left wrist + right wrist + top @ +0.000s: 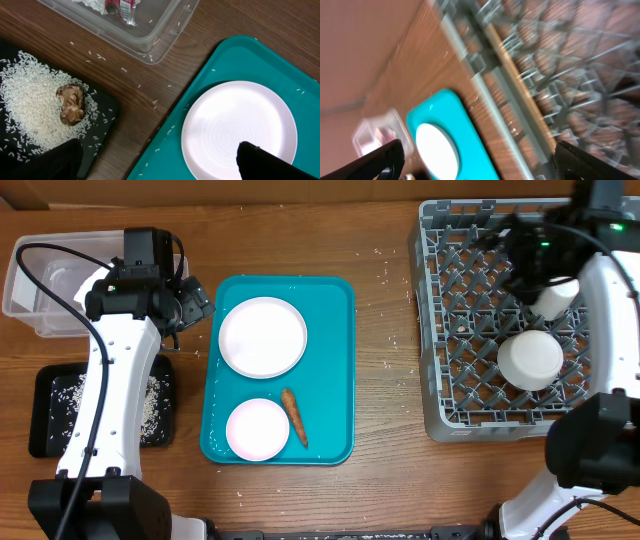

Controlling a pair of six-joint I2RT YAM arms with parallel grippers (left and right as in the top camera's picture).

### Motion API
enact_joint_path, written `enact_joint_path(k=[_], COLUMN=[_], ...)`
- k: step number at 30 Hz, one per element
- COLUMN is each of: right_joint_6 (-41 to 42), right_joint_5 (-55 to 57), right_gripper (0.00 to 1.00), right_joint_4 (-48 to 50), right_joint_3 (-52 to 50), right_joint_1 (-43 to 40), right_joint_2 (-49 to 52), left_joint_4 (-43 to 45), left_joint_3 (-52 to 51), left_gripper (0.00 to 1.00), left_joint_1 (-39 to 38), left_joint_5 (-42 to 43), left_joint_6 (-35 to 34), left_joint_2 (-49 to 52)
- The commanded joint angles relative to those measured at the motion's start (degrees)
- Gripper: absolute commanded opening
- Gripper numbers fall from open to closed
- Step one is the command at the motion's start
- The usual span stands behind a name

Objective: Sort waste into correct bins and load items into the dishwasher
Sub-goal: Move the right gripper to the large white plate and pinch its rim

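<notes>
On the teal tray (330,380) sits the big plate (262,337), right beside the left pincer (195,302), which is wide open and holds nothing. The right pincer (505,242), over the grey rack (450,380), is wide open and empty too.

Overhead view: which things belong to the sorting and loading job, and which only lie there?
Job: carrot, large plate, small bowl, clear tub, black tray, dish rack, bowl in rack, cup.
Not the job: teal tray, wooden table.

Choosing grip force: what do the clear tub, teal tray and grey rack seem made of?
Clear tub: transparent glossy plastic, contents show through. Teal tray: likely smooth moulded plastic, slight sheen. Grey rack: matte moulded plastic lattice, apparently.
</notes>
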Motion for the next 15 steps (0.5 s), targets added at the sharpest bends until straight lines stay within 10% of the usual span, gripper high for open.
enact_joint_path(k=[1, 7, 15], right_joint_6=[-2.6, 5.7, 6.9], right_joint_5=[6.1, 27.6, 28.5], right_gripper=[1.00, 1.00, 0.93], right_joint_4=[-0.7, 2.8, 10.8], right_joint_3=[0.4, 0.4, 0.4], right_joint_1=[10.8, 33.9, 42.3], right_joint_2=[-0.9, 6.8, 17.2], left_joint_4=[0.0, 0.0, 0.0], left_joint_3=[1.0, 1.0, 1.0], left_gripper=[1.00, 1.00, 1.00], left_joint_1=[0.0, 0.0, 0.0], left_joint_5=[0.6, 0.7, 0.7], left_joint_6=[-0.4, -0.4, -0.4], left_joint_2=[-0.5, -0.5, -0.5])
